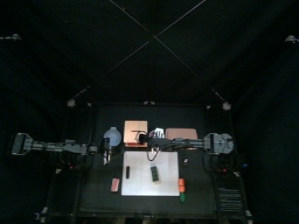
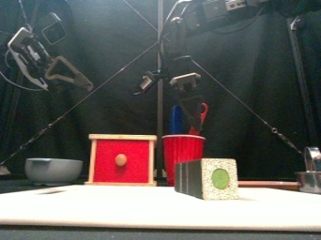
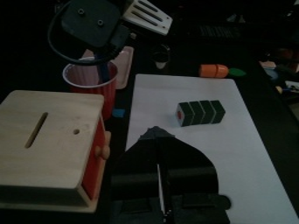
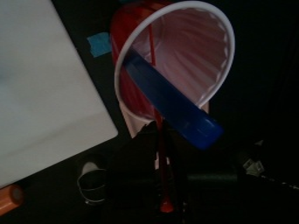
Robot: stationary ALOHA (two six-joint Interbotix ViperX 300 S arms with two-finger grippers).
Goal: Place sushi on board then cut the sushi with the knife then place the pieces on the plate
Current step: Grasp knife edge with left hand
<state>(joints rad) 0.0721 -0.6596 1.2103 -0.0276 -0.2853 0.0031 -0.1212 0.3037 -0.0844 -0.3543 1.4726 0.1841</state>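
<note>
handle of the red knife (image 2: pixel 202 114) stands between the fingers of the right gripper (image 2: pixel 187 98), upright in the red cup (image 2: pixel 183 155); i cannot tell their opening or hold. sushi roll (image 1: pixel 153 173) lies well forward of them on the white board (image 1: pixel 138 166). left gripper (image 1: pixel 112 143) rests aside.

Pale, matt wood is seen on the box (image 3: pixel 47 144) at the white board's (image 3: pixel 228 144) eleven o'clock. Smooth, glossy plastic is shown by the red cup (image 4: pixel 176 52) and the blue knife (image 4: pixel 176 109).
</note>
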